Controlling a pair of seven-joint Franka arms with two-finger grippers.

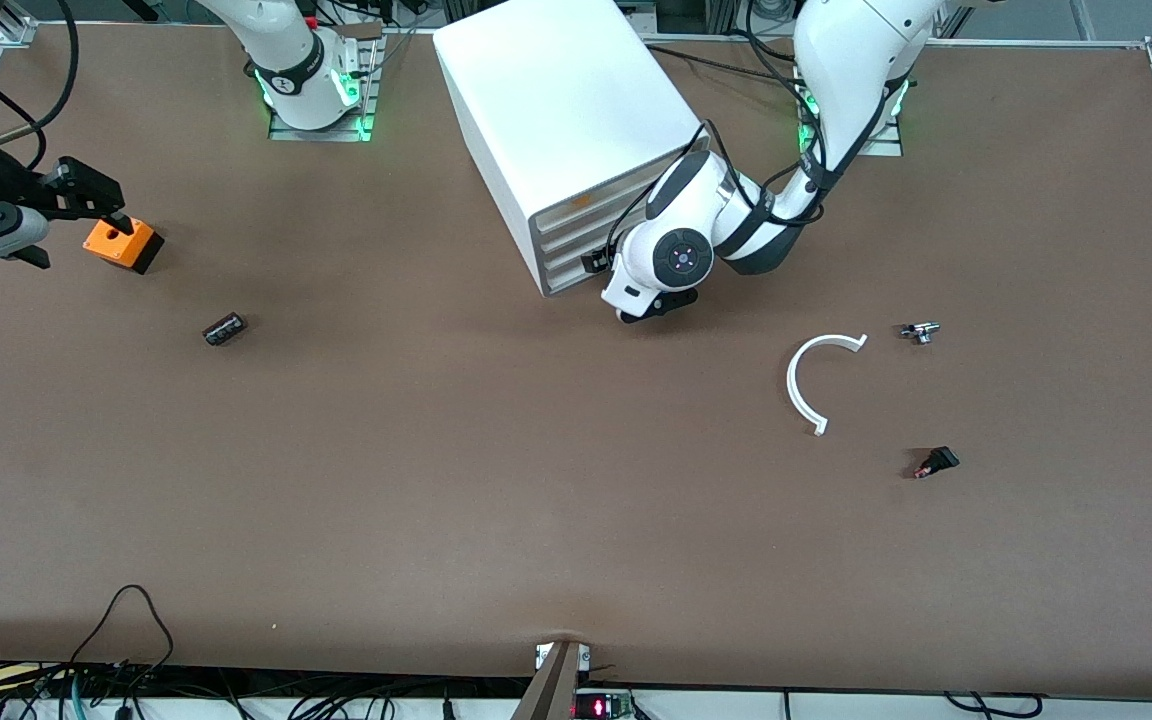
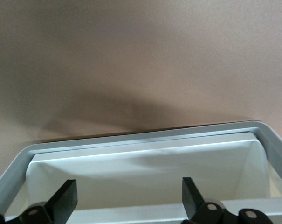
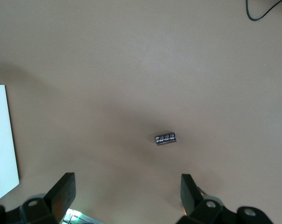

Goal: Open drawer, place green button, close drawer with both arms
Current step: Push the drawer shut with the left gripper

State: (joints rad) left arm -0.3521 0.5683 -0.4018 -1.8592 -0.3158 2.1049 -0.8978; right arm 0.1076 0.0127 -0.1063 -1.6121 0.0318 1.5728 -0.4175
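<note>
The white drawer cabinet (image 1: 561, 120) stands between the arms' bases, its grey-framed front (image 1: 581, 240) with all drawers shut. My left gripper (image 1: 648, 308) is at the bottom of that front. In the left wrist view it (image 2: 130, 191) is open and empty, with a white drawer face (image 2: 141, 172) and the grey frame (image 2: 145, 137) between and past the fingers. My right gripper (image 1: 101, 205) is open and empty in the air high over the table; it (image 3: 127, 186) holds nothing. No green-capped button shows.
A dark stubby cylinder (image 1: 225, 328) (image 3: 166, 138) lies nearer the camera than the orange box. Toward the left arm's end lie a white C-shaped ring (image 1: 808, 385), a small silver part (image 1: 920, 331) and a small black part with a reddish end (image 1: 936, 462).
</note>
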